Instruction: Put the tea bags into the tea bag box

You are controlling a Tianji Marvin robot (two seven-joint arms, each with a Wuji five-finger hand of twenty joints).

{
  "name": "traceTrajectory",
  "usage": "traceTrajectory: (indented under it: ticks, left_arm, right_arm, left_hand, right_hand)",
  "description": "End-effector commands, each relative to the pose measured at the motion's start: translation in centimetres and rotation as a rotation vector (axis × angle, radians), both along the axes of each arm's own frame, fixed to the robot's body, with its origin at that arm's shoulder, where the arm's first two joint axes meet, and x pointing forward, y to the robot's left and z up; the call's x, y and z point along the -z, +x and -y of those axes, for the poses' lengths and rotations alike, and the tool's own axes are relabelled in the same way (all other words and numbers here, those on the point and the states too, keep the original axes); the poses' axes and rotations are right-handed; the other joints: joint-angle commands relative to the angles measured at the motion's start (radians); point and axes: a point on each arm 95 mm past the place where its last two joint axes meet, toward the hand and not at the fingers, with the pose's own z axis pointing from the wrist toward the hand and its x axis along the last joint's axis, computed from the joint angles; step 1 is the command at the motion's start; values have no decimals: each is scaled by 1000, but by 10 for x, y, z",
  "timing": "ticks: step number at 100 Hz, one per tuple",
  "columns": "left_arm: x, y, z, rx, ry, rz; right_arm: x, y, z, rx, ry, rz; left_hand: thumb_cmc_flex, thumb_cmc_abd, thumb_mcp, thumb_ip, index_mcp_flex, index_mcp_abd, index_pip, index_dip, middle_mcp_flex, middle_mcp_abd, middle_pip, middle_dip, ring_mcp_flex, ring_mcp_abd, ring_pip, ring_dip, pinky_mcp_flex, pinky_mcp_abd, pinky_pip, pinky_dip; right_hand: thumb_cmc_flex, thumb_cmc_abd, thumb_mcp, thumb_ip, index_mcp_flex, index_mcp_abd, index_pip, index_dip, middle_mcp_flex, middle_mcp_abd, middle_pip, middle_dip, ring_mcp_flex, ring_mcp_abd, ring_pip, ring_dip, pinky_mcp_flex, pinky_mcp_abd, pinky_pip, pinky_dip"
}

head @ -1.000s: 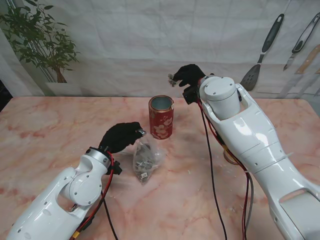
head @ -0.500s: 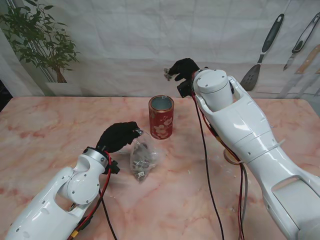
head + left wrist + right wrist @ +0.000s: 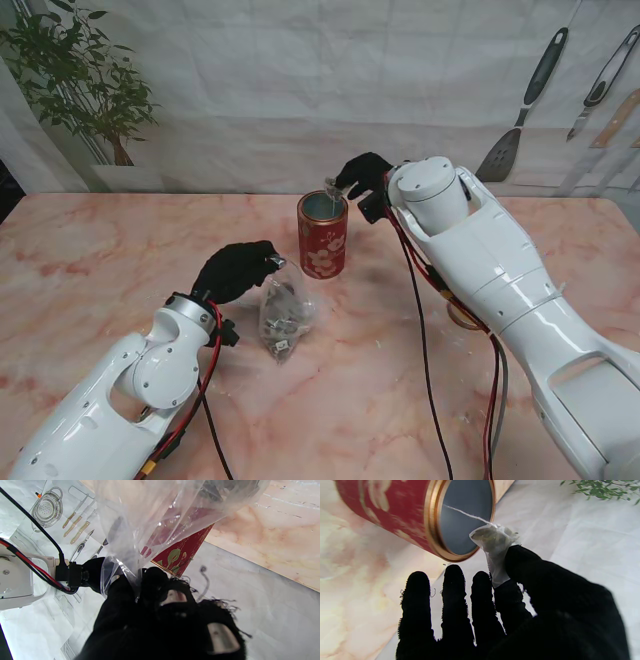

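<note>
The red tea canister (image 3: 322, 234) stands upright on the marble counter (image 3: 90, 270), its mouth open. The right hand (image 3: 362, 173) hovers at the canister's far rim, thumb and forefinger pinched on one tea bag (image 3: 495, 540) at the mouth. The left hand (image 3: 236, 272), nearer than the canister, is clamped on the neck of a clear plastic bag (image 3: 284, 315) of tea bags.

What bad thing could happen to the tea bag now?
1. The right hand pinches the tea bag at the rim of the red tin, not over the middle. If dropped there, it might catch on the edge or fall outside.
2. Its string stretches across the opening and could snag.
3. The left hand holds the plastic bag close to the tin; a tug might bump it.
</note>
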Motion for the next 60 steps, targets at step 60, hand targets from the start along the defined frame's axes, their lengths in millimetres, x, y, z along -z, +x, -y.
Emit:
traceTrajectory:
  ticks: [60]
  left_arm:
    - [-10,-1,7,20,-3,28]
  right_arm:
    - [24,4,6,2,-53,-62]
  left_hand:
    - [59,44,22,36,84,202,151,38,34,40,92,28,35,84,69,11,-17,-210,254,-10]
  right_hand:
    - [17,-44,-7,-9,40,-45,19,-48,28,-23,13,10,37,-4,46,16,-2,-21,15,18]
